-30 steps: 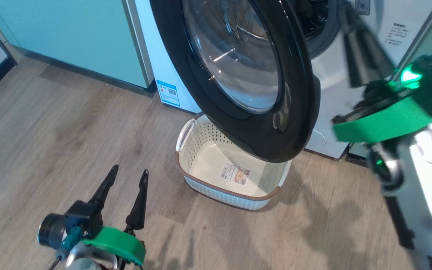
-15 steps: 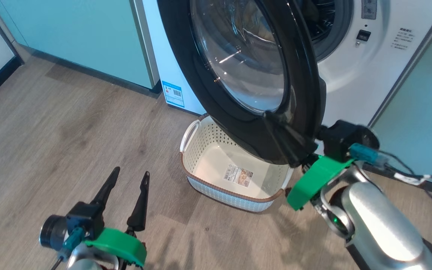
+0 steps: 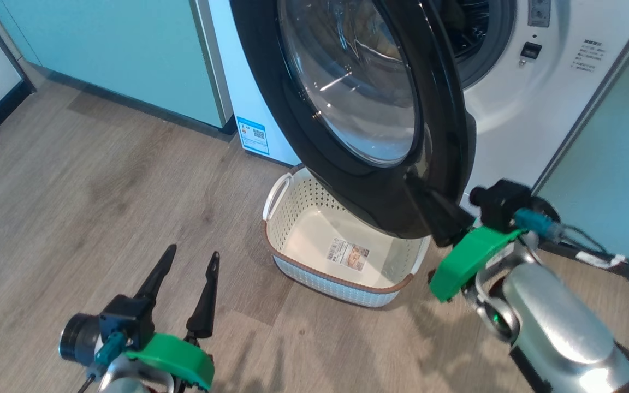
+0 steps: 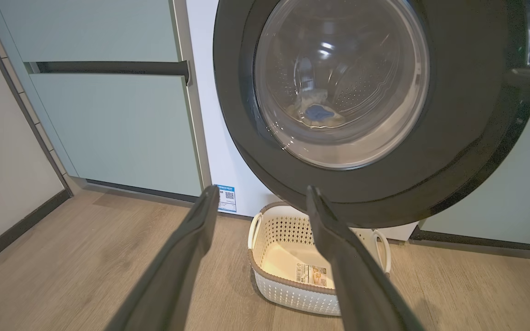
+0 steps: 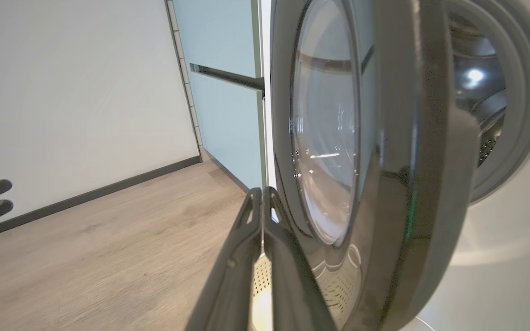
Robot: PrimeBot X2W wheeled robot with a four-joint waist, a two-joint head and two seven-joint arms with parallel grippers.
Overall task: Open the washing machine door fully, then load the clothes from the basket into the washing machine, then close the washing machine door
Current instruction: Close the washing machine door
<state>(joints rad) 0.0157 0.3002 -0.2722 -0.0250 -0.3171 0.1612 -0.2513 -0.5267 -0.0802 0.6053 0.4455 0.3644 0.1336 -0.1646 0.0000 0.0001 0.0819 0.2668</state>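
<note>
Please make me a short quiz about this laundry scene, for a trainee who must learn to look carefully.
1. True or false: the basket is full to the top.
2. Which jaws stand open? A. left gripper B. right gripper C. both
3. Fill in: seen through the glass of the washing machine door, the clothes lie inside the ____.
Key: 1 false; 2 A; 3 drum.

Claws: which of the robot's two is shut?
The right claw, its two long dark fingers pressed together beside the glossy black round door; the left claw has its fingers apart.
</note>
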